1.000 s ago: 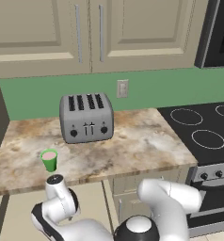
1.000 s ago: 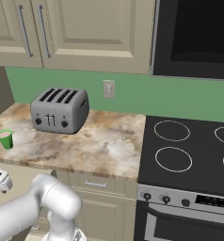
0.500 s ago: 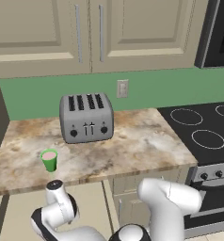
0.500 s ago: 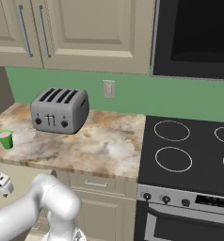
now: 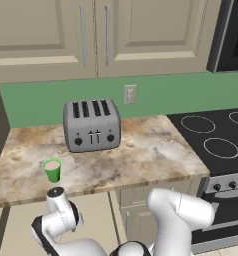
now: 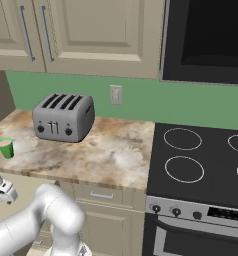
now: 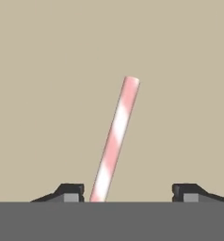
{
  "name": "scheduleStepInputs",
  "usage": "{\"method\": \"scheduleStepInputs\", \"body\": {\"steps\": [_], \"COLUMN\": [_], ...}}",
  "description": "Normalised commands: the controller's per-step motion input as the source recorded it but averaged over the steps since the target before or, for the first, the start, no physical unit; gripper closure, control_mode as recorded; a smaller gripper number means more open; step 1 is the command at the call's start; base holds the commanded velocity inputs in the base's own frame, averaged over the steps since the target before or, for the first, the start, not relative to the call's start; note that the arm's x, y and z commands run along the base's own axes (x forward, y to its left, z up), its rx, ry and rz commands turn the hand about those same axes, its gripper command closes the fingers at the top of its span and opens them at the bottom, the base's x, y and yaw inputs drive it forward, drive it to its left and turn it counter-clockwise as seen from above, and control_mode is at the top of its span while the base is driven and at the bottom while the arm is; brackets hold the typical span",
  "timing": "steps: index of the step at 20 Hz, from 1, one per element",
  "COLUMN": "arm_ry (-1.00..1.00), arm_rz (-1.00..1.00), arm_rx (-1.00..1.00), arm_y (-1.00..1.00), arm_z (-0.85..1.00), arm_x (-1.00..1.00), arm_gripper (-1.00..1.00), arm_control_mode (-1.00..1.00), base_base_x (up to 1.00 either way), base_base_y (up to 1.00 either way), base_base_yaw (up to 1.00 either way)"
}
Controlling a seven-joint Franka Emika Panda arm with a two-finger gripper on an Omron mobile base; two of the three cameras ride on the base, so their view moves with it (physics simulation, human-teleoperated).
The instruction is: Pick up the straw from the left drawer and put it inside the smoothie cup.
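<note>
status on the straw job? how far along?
Early. Done: the arm has reached down below the counter, and the gripper straddles the straw lying on the drawer floor. In hand: fingertips sit apart either side, no grip visible. Left: close, lift, carry to the smoothie cup on the counter, drop it in.

The straw's (image 7: 115, 141) lower end runs out of sight behind the grey band in the hand view, just beside one fingertip (image 7: 69, 192), so contact cannot be told. In the left base view the arm hides only part of the left drawer's inside.
</note>
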Motion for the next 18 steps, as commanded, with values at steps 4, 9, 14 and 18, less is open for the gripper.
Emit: {"method": "scheduleStepInputs", "body": {"steps": [4,9,14,18], "arm_ry": [0.0,0.01,0.0,0.0], "arm_rz": [0.0,0.0,0.0,0.0], "arm_rx": [0.0,0.0,0.01,0.05], "arm_y": [0.22,0.17,0.04,0.02], "arm_z": [-0.32,-0.27,-0.09,0.0], "arm_x": [-0.1,-0.22,-0.45,-0.48], "arm_gripper": [1.0,1.0,1.0,1.0], "arm_control_mode": [-1.0,-1.0,-1.0,-1.0], "base_base_x": [0.0,0.0,0.0,0.0], "base_base_y": [0.0,0.0,0.0,0.0], "base_base_yaw": [0.0,0.0,0.0,0.0]}}
